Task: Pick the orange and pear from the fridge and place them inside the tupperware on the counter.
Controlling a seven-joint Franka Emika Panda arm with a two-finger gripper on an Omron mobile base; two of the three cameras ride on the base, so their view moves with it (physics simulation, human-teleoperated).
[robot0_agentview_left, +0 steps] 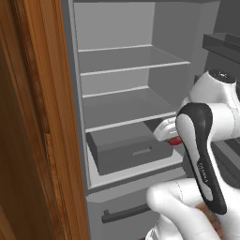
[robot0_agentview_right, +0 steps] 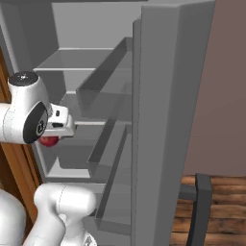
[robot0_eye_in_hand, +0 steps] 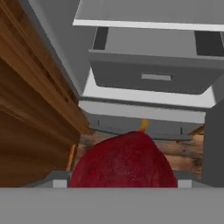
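here the pear (robot0_eye_in_hand: 124, 161) is seen pinched in the claw (robot0_agentview_left: 174, 138) — its dark red body sits right at the camera in the hand view, a small yellowish stem on top, and a red patch shows under the white hand in both base views. the fruit is held just outside the open fridge (robot0_agentview_left: 126, 93), level with the grey drawer (robot0_agentview_left: 129, 149) under the lower shelf (robot0_agentview_left: 129, 110). the carry is best done slowly, with the pinch kept firm, since a round fruit is judged likely to roll out if it is knocked. the open fridge door (robot0_agentview_right: 163, 115) with its racks stands close on the right, and a wooden panel (robot0_agentview_left: 33, 126) on the left — both should be cleared before any wide swing toward the counter.
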